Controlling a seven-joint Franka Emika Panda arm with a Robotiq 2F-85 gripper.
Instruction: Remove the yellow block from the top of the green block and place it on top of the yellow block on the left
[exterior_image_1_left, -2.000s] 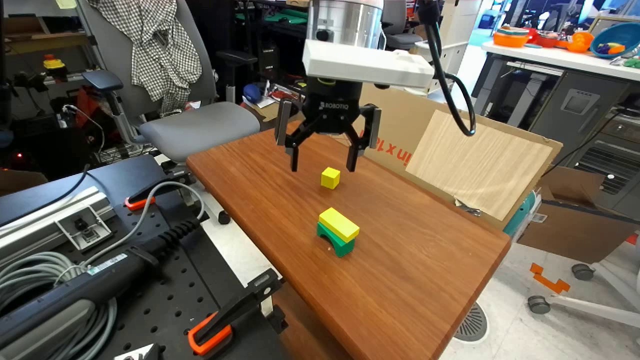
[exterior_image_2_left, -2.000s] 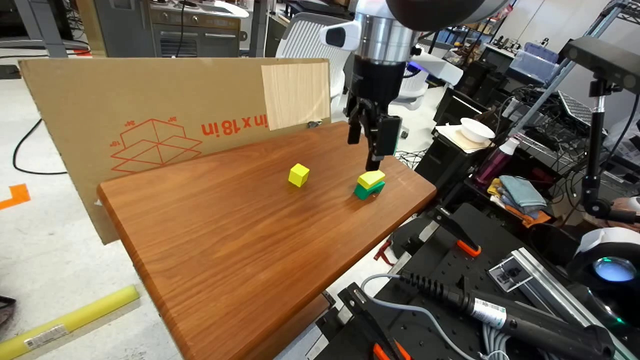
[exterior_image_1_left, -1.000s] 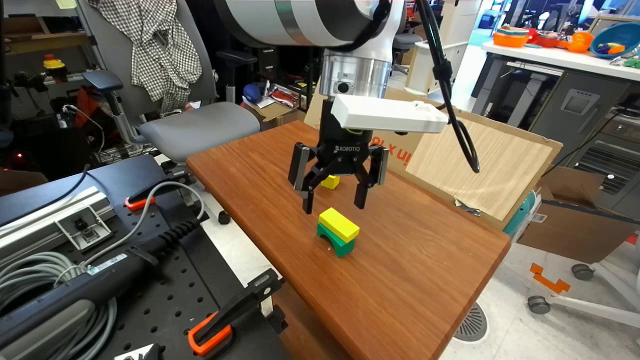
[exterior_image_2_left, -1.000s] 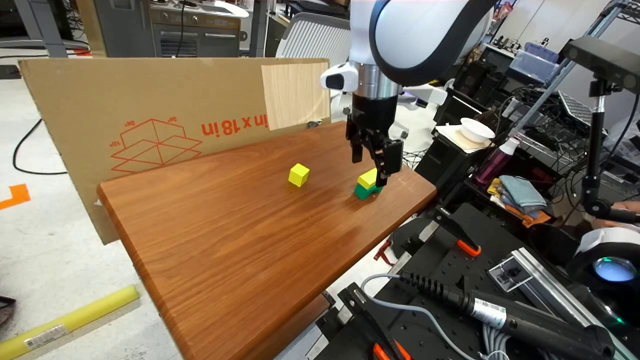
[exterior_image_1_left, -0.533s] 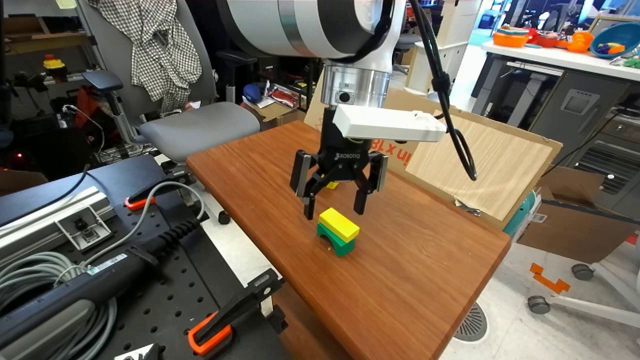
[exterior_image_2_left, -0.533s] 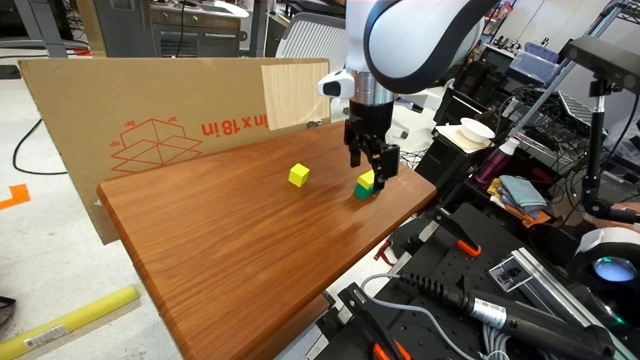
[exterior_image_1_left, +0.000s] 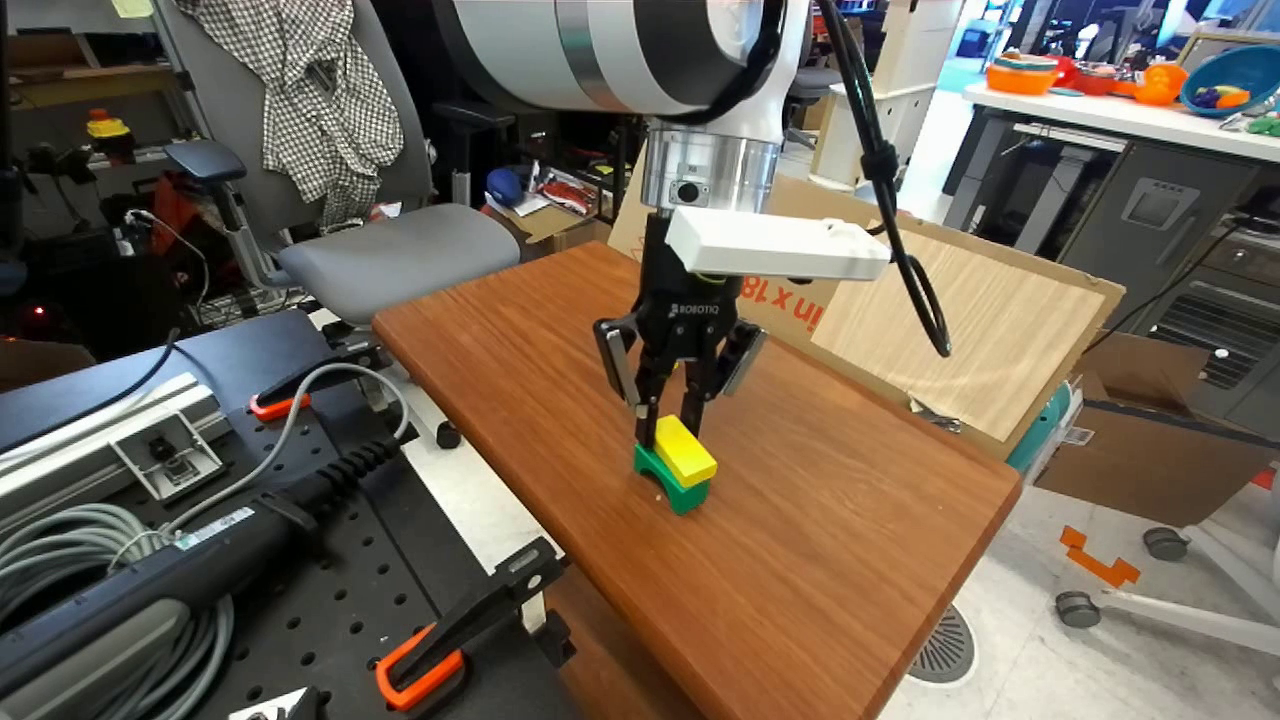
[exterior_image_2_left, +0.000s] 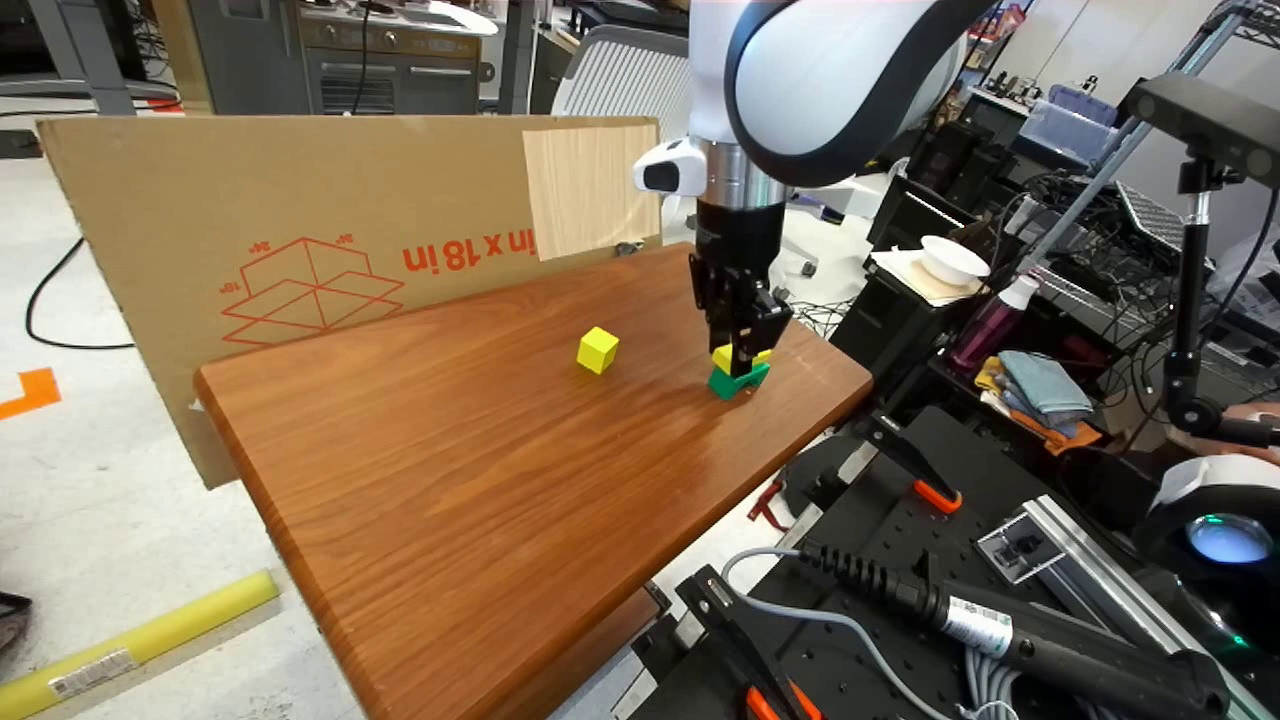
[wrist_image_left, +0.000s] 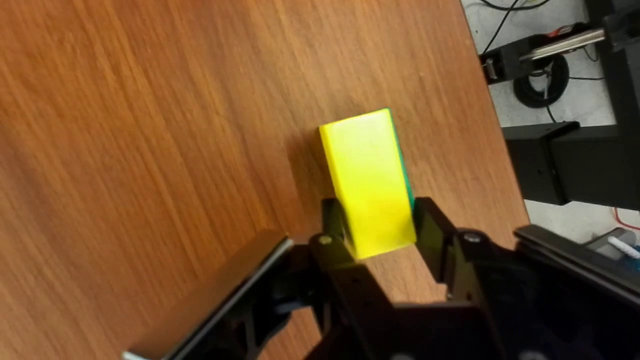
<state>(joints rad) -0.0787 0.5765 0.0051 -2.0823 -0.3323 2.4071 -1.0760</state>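
The upper yellow block (exterior_image_1_left: 688, 456), oblong, lies on top of the arched green block (exterior_image_1_left: 681, 494). My gripper (exterior_image_1_left: 669, 432) has come down over its far end as seen in the exterior view where the cube is hidden, one finger on each long side. In the wrist view the fingers (wrist_image_left: 429, 225) are on both sides of the yellow block (wrist_image_left: 372, 175), and only a thin green strip shows under it. The other yellow block, a cube (exterior_image_2_left: 597, 350), stands alone on the table to the left of the stack in an exterior view. From the opposite camera it is almost wholly hidden behind my gripper.
The wooden table (exterior_image_2_left: 480, 440) carries the blocks, and the stack sits close to one of its long edges. A cardboard sheet (exterior_image_2_left: 300, 220) stands upright along the opposite side. Beside the table is a black bench (exterior_image_1_left: 330, 560) with clamps, cables and a dark handheld device.
The arm came down over the stack, and within the last half second the jaws began closing from wide open around the upper yellow block. That block shifted slightly on the green one.
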